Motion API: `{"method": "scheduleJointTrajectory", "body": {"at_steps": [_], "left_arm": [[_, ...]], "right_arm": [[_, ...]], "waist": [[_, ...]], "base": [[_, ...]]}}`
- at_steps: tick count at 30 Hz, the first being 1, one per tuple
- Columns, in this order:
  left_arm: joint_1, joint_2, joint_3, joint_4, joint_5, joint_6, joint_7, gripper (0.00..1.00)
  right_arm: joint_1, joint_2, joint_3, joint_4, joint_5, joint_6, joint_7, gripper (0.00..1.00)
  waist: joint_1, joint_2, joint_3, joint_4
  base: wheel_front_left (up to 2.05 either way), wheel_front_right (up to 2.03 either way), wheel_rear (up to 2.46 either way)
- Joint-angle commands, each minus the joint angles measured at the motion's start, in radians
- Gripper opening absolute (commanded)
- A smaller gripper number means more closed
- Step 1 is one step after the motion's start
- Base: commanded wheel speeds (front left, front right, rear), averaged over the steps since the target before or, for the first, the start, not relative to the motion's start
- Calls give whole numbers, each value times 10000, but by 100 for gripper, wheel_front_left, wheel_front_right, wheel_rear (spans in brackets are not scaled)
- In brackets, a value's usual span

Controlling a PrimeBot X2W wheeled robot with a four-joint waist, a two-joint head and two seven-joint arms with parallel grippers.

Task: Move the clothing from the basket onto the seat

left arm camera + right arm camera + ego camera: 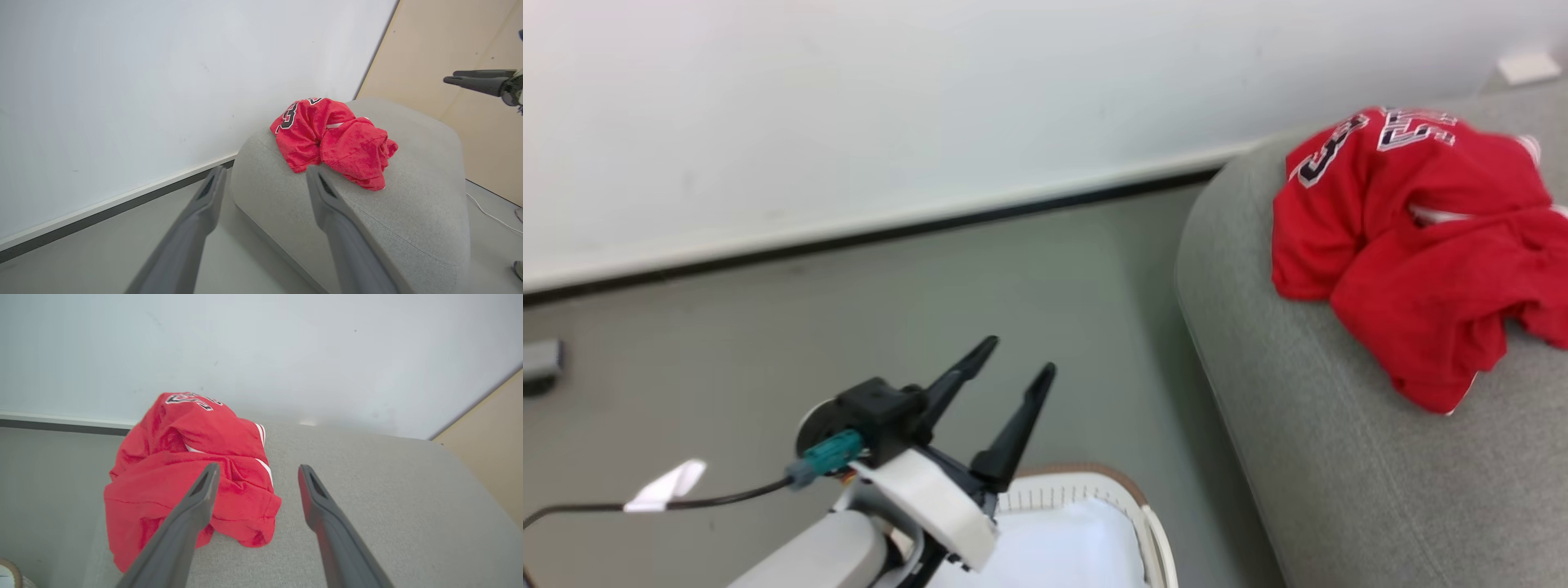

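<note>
Right gripper [258, 469] fingers stood wide and empty well clear of the clothing [171, 457], a red heap lying on the seat [367, 490] near its edge. My left gripper [1018, 355], equally wide, hung by the basket [1111, 475]. Placing looked done; next I'd need to check the basket for more.

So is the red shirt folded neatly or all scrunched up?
Scrunched up. The clothing lies in a crumpled heap on the seat, its cloth bunched in lumps and the lettering bent over the top.
</note>
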Motion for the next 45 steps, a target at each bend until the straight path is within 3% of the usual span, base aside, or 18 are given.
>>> {"method": "scheduleJointTrajectory", "body": {"at_steps": [1, 6, 13, 16, 23, 30, 39, 45], "left_arm": [[280, 103, 205, -76, -199, 155, -116, 100], [895, 231, 913, -372, -315, 534, -240, 100], [2346, 436, 2939, -1004, 51, 1057, -277, 100], [3146, 279, 4056, -1253, 172, 1049, -275, 100], [4432, -275, 5579, -1019, 719, 428, -277, 100], [5185, -1489, 7180, -817, 1783, -358, -277, 100], [5608, -2753, 8371, -427, 3445, -1482, -278, 100], [5693, -3312, 8858, -130, 4162, -2022, -278, 100]], "right_arm": [[294, 251, -215, -448, -111, -28, 48, 100], [767, 833, -728, -1633, -695, -28, 33, 100], [2049, 2649, -1661, -2730, -1492, -28, -560, 100], [2594, 3596, -2046, -2986, -1866, -28, -1094, 100], [3819, 5717, -2668, -3102, -2924, -27, -2936, 100], [4564, 6983, -2142, -2469, -3471, -27, -4142, 100], [4886, 7457, -1054, -1816, -3903, -27, -4543, 100], [4695, 7508, -907, -1690, -3934, -27, -4605, 100]], "waist": [[3, 0, -709, 214], [3, 0, -1158, 406], [3, 0, -1451, 780], [3, 0, -1421, 948], [3, 0, -1352, 1257], [3, 0, -1335, 1331], [3, 0, -1252, 1333], [3, 0, -1236, 1287]], "base": [[0, 0, 0], [0, 0, 0], [0, 0, 0], [0, 0, 0], [0, 0, 0], [0, 0, 0], [0, 0, 0], [0, 0, 0]]}}
